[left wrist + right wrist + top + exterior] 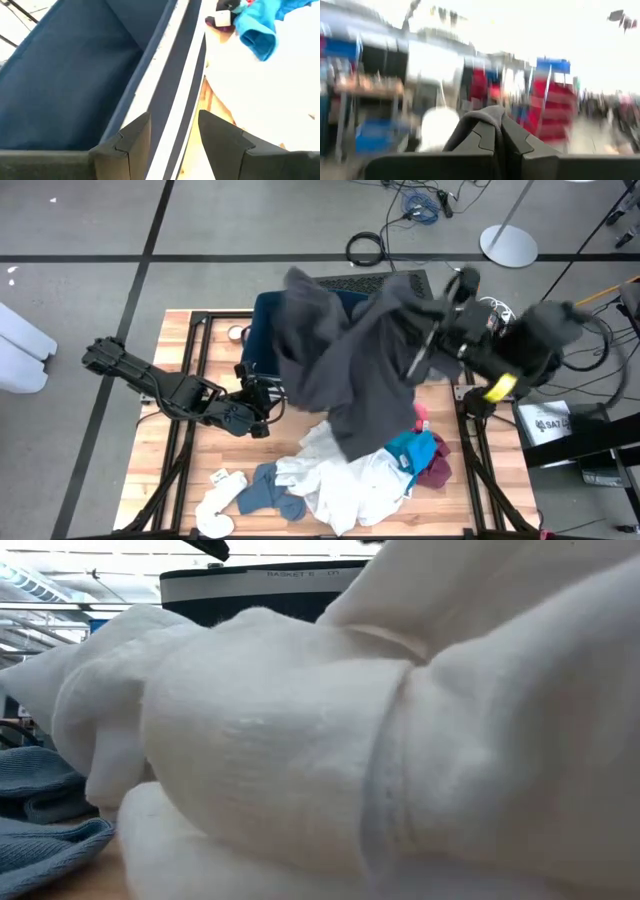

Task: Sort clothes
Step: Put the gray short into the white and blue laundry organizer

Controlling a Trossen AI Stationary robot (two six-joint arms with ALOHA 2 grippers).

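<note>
Right pincer point(501, 131): I have it clamped tight on a fold of the dark grey garment point(345, 355), high at the right of the overhead frame, so the cloth hangs free of the pile and can swing over the bin
Dark grey garment: lifted and draped across the centre of the overhead frame, covering most of the navy bin point(262, 330) beneath it; its lower edge trails near the heap
Left pincer point(172, 137): fingers part open, holding nothing, parked just beside the bin's striped wall at centre left, out of the swing path, I judge
Remaining clothes: white garment point(350, 480), teal-blue piece point(412, 452) and maroon piece point(437, 470) lie heaped on the table point(180, 380) at lower centre
Socks: a grey-blue sock point(266, 490) and a white sock point(215, 505) sit at lower left of the heap, not yet sorted
Step in hand: carrying the grey piece to the bin, by my reading
</note>
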